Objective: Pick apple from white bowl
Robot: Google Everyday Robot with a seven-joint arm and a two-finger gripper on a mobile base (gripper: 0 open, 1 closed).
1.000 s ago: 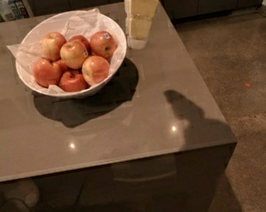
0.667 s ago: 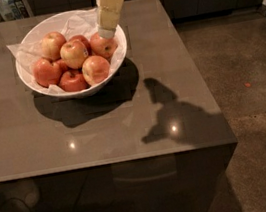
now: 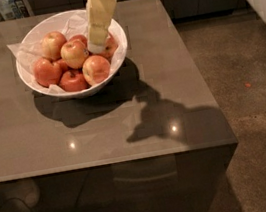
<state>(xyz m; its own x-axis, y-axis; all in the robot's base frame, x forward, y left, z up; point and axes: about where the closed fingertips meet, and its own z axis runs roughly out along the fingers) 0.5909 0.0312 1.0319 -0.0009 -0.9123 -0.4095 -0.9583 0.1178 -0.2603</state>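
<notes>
**Gripper now over the bowl, above the apples**

The pale yellow gripper [image 3: 96, 44] hangs from the top edge of the view and hovers over the right half of the large, round, glossy white bowl [image 3: 77, 92]. Whether it is open or closed cannot be told from here. A second ago it stood over the bare tabletop outside the bowl's right rim. Then it crossed the rim, and now it sits lower and further left, its tip still above the fruit.

Just to the left of the tip lies the pale yellow-orange apple with a light blush [image 3: 74, 53], near the middle of the bowl. It rests on the other fruit and nothing holds it yet. Whether the tip touches it is unclear. A darker red apple [image 3: 110, 47] shows partly behind the gripper on the right, and an orange-red apple [image 3: 96, 69] lies just in front of it.

The approach is not finished, so moving further down is likely the next step. The apples are packed tightly, so a neighbour could be nudged or caught instead. The arm's dark shadow [image 3: 168, 117] falls across the glossy grey-brown table [image 3: 38, 144].
</notes>
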